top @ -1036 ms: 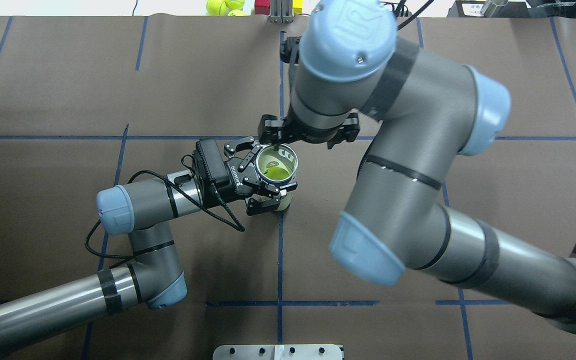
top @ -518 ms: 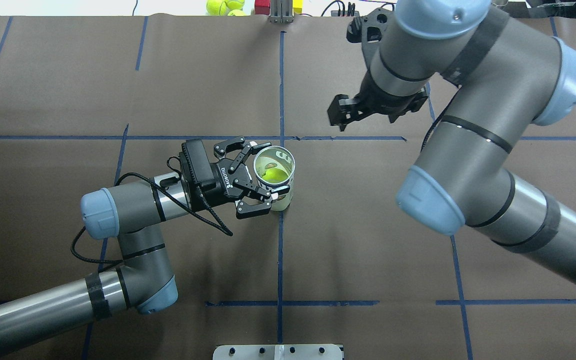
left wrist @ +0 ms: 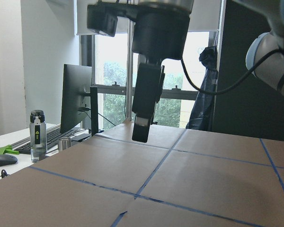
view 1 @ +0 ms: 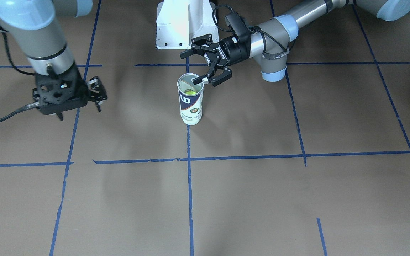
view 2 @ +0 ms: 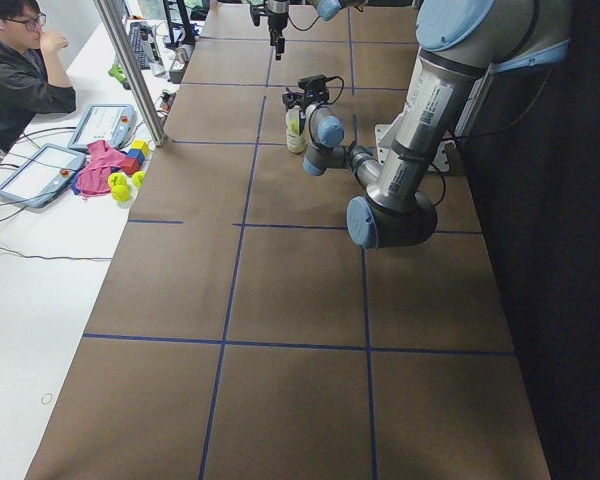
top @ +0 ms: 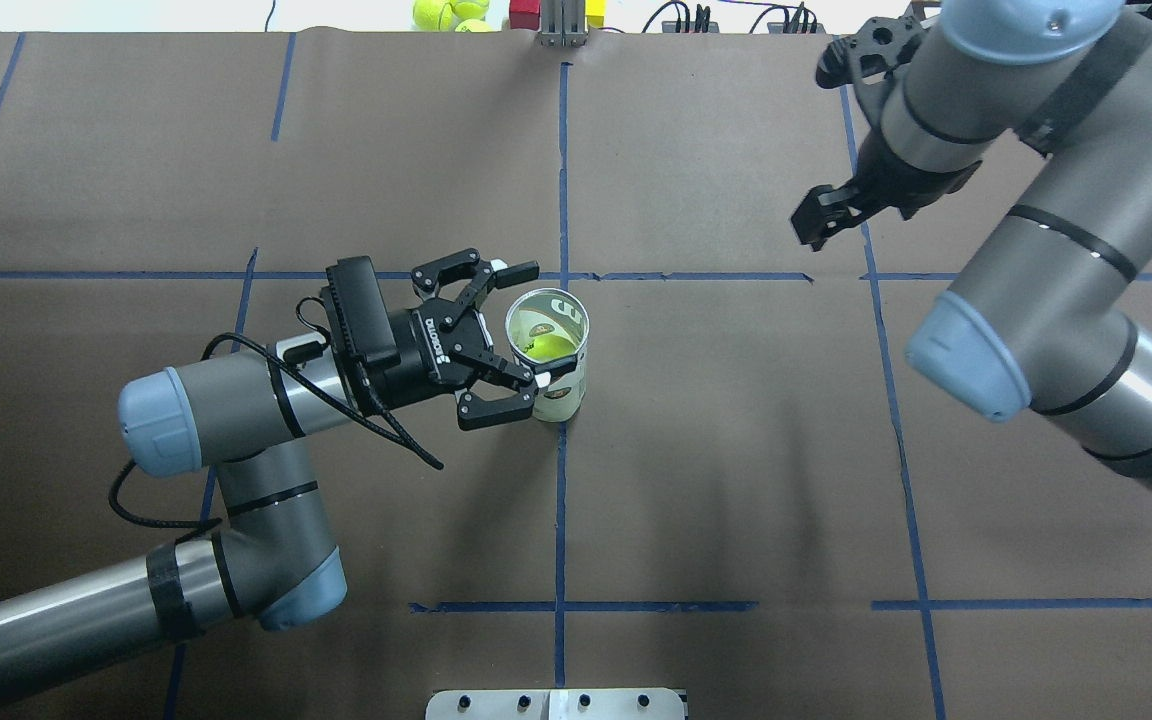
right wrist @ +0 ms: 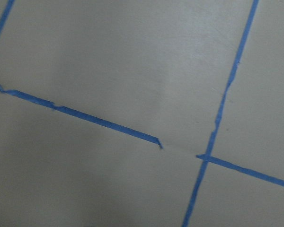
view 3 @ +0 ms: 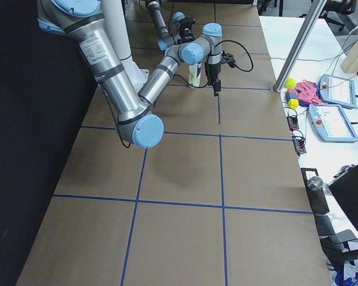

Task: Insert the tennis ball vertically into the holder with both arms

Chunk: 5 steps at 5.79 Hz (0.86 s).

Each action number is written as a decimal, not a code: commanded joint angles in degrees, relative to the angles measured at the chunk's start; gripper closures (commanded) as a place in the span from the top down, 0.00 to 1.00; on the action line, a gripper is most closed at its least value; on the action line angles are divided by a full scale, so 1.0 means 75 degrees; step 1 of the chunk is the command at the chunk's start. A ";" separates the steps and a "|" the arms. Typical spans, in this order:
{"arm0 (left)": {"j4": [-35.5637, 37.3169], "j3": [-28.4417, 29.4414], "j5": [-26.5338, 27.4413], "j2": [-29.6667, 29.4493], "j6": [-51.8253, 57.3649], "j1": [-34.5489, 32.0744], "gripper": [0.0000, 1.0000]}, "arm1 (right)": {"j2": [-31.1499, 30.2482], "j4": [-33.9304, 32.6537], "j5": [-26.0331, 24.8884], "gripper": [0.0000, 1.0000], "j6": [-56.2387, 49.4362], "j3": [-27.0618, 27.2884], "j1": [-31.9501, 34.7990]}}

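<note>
The holder (top: 563, 398) stands upright on the brown table, its open mouth facing up. A tennis ball (top: 548, 347) lies inside it, also visible through the mouth in the front-facing view (view 1: 190, 93). My left gripper (top: 534, 324) is open at the holder's left side. Its fingertips (top: 521, 270) flank the rim without clasping it. My right gripper (view 1: 80, 109) hangs open over bare table far to the holder's right and holds nothing. In the left wrist view the right gripper (left wrist: 144, 109) hangs above the table, and the holder is out of frame.
Spare tennis balls (top: 451, 12) and coloured blocks (top: 526, 12) lie beyond the table's far edge. The white pedestal (view 1: 180, 25) stands at the table's near edge. A person (view 2: 20, 70) sits at a side desk with tablets. Blue tape lines (right wrist: 213, 123) cross the table.
My right arm has swung from over the holder away to the right. My left gripper has risen and is still at the holder's rim. The holder stays upright with the ball inside.
</note>
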 commanded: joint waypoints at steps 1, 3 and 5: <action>0.0490 -0.0155 -0.0020 0.0011 -0.0189 -0.0621 1.00 | -0.0949 0.0314 0.0530 1.00 -0.1559 -0.0019 0.0935; 0.1308 -0.0575 -0.0136 0.0816 -0.0261 -0.1102 1.00 | -0.2519 0.1858 0.1268 1.00 -0.3374 -0.0495 0.2164; 0.2609 -0.0823 -0.0929 0.1310 -0.0272 -0.1862 1.00 | -0.3470 0.2063 0.1985 1.00 -0.5180 -0.0628 0.3384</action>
